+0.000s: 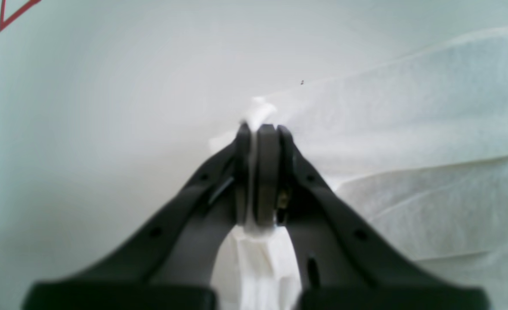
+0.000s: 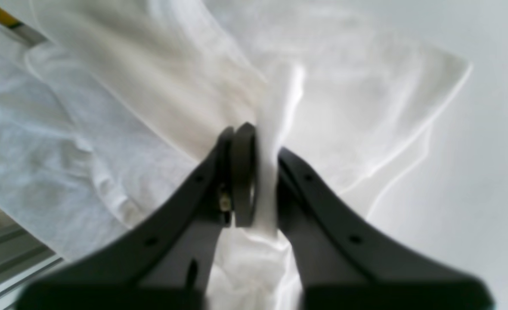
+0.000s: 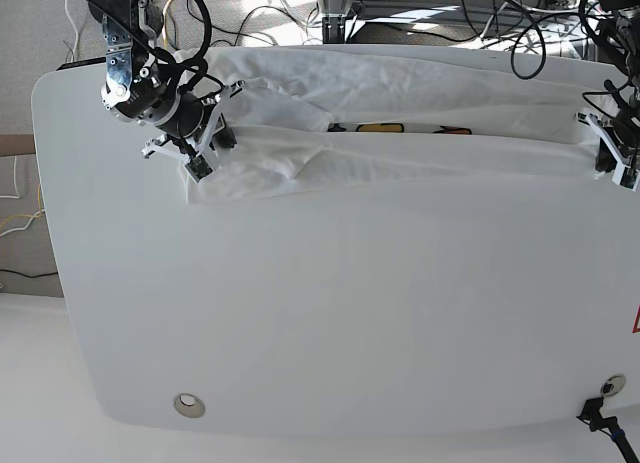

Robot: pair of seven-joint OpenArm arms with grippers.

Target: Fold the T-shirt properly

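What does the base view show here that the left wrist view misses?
Only the base view shows the whole table, the right gripper at the far end of the T-shirt, and a strip of coloured print. Only the left wrist view shows the left gripper close up, fingers clamped on a white fold. Both show the left gripper and white cloth.

Your left pincer [image 1: 262,129] has matte black curved fingers, each dotted with small round screw holes and ending in a thick flat dark pad. Your right pincer [image 2: 254,137] looks the same. From the base camera, both wrists show white bracket frames over black housings, with black cables looping behind each arm.
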